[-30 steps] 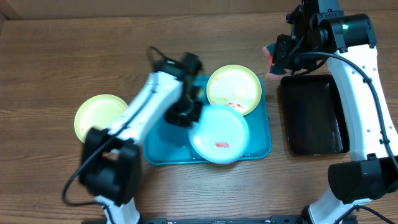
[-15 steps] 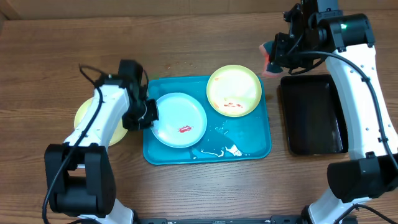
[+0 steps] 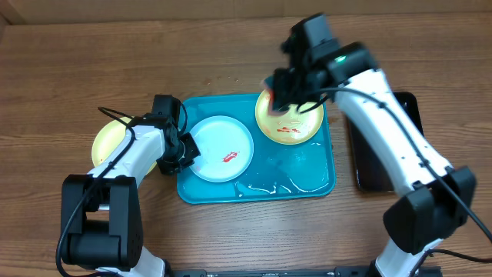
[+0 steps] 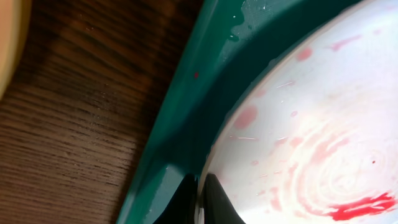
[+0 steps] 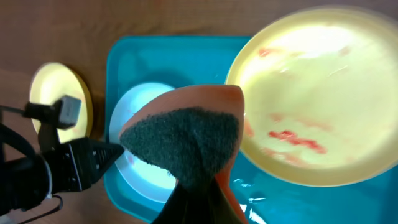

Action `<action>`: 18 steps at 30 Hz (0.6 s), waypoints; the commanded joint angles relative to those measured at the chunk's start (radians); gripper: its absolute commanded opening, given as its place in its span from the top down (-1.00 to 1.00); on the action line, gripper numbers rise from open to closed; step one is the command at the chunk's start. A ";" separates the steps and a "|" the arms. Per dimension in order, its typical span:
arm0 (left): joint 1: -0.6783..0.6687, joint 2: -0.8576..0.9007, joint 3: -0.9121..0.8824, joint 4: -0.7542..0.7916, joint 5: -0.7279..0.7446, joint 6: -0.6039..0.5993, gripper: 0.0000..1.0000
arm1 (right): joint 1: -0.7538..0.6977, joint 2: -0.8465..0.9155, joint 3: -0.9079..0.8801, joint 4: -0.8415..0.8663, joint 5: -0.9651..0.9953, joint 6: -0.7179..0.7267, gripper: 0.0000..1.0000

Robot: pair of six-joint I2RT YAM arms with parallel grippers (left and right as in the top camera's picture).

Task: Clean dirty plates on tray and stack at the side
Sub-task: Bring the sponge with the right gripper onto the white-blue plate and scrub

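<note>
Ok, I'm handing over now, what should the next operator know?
Left gripper shut on rim of the pale light-blue round plastic plate on the large turquoise plastic tray; red smears.
Right gripper shut on an orange, dark-faced sponge over the edge of the smeared pale yellow-green plastic plate at the tray's back right.
Done: another yellow-green plate, looking clean, on the table left of the tray.
Left: wipe both, stack there.

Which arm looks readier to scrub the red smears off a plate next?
Right: the right gripper is shut on the sponge by the smeared yellow-green plate; the left gripper only pinches the rim of the light-blue plate.
</note>
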 commanded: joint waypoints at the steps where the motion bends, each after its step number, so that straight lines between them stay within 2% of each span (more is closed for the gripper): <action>1: 0.002 -0.005 -0.032 0.007 -0.029 -0.008 0.91 | 0.061 0.022 -0.064 0.044 0.000 0.076 0.92; 9: 0.002 -0.005 -0.034 0.008 0.124 0.126 0.92 | 0.188 0.119 -0.119 0.138 -0.001 0.106 0.93; 18: 0.002 -0.005 -0.034 0.000 0.125 0.126 0.92 | 0.214 0.262 -0.119 0.175 0.064 0.151 0.92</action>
